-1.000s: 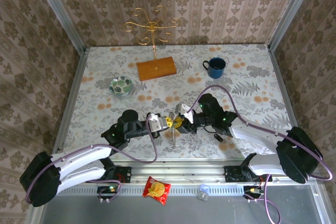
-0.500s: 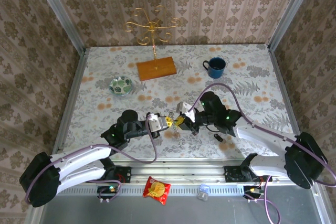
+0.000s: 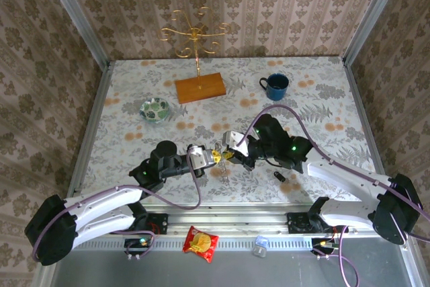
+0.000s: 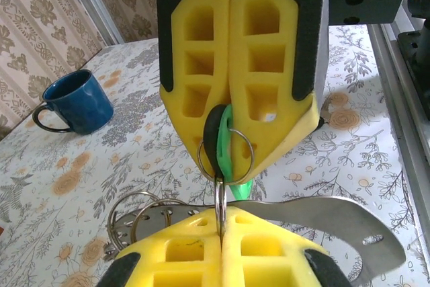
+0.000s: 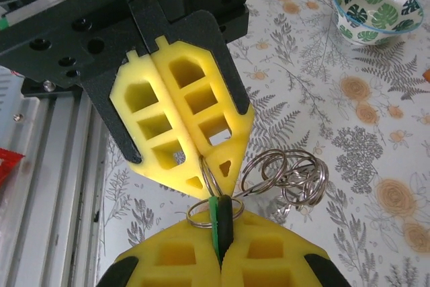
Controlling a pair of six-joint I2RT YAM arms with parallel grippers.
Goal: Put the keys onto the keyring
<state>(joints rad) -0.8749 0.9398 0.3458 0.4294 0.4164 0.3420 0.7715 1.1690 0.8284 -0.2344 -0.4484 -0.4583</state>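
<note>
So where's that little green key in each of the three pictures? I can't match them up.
Top external: the green key is a speck just below centre, where the gripper tips meet.
Left wrist: centre, poking from the right gripper above.
Right wrist: bottom centre, edge-on in that gripper's shut fingers.
Shared landmark: the left gripper, pinching a wire ring, tip to tip with the right.
</note>
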